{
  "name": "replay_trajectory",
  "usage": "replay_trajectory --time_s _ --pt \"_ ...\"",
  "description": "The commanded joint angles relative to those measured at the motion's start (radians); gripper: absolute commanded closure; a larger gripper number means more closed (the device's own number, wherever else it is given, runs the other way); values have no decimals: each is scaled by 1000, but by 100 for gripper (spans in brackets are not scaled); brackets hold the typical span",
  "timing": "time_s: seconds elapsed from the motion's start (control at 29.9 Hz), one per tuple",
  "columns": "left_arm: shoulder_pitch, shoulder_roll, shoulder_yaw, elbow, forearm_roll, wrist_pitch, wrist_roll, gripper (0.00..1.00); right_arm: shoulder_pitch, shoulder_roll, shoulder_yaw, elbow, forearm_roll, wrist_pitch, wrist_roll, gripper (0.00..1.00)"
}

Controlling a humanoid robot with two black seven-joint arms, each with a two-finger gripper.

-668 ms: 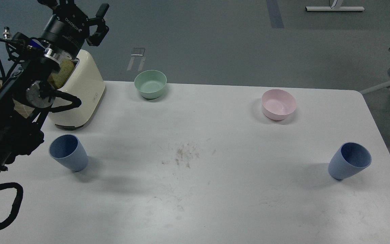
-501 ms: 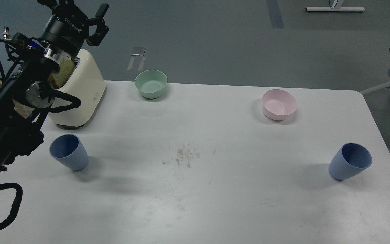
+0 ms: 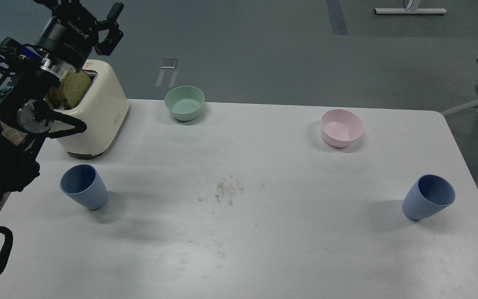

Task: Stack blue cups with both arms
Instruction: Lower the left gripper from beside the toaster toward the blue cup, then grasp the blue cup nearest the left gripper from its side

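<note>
- The left arm (image 3: 10,124) comes in from the left edge and slants up and away, its thick dark links low near the table's left side and its wrist high at the top left corner.
- The left gripper (image 3: 83,10) sits at the far end of that arm, above and behind the toaster (image 3: 98,120). It is partly cut off by the top edge of the view. One black finger (image 3: 112,25) sticks out to the right of the body with white lettering. I cannot tell how wide the fingers stand, and nothing is seen between them.
- Cables loop along the arm, one curling out beside the round joint near the toaster and another near the lower left corner.
- The right arm and its gripper are out of view.
- The left blue cup (image 3: 83,187) stands on the white table (image 3: 243,241) near the left side, in front of the toaster and just right of the arm's lower links, not touching them.
- The right blue cup (image 3: 428,202) stands near the table's right edge, well apart from the first.
- Both cups are open end up, resting on narrow bases.
- The toaster is cream-coloured and holds slices of bread (image 3: 73,89) that poke out of the top, just under the wrist.
- A green bowl (image 3: 184,103) sits at the far edge of the table; a pink bowl (image 3: 342,128) sits further right.
</note>
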Motion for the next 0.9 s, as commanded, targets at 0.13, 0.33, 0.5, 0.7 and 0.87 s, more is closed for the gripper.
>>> replay_trajectory --time_s 0.13,0.33,0.5,0.7,0.87 --pt "178 218 10 -212 176 33 -54 8 -36 0 41 1 1 0 4 0" --pt "385 392 -32 -413 516 59 -77 13 -67 3 55 2 1 0 5 0" --pt "458 486 -26 -439 800 106 -77 19 -73 7 66 8 1 0 5 0" --pt "491 569 -4 -441 1211 116 -79 20 -90 7 103 18 1 0 7 0" --pt "536 570 3 -427 1500 163 -84 20 -125 7 132 28 3 0 7 0"
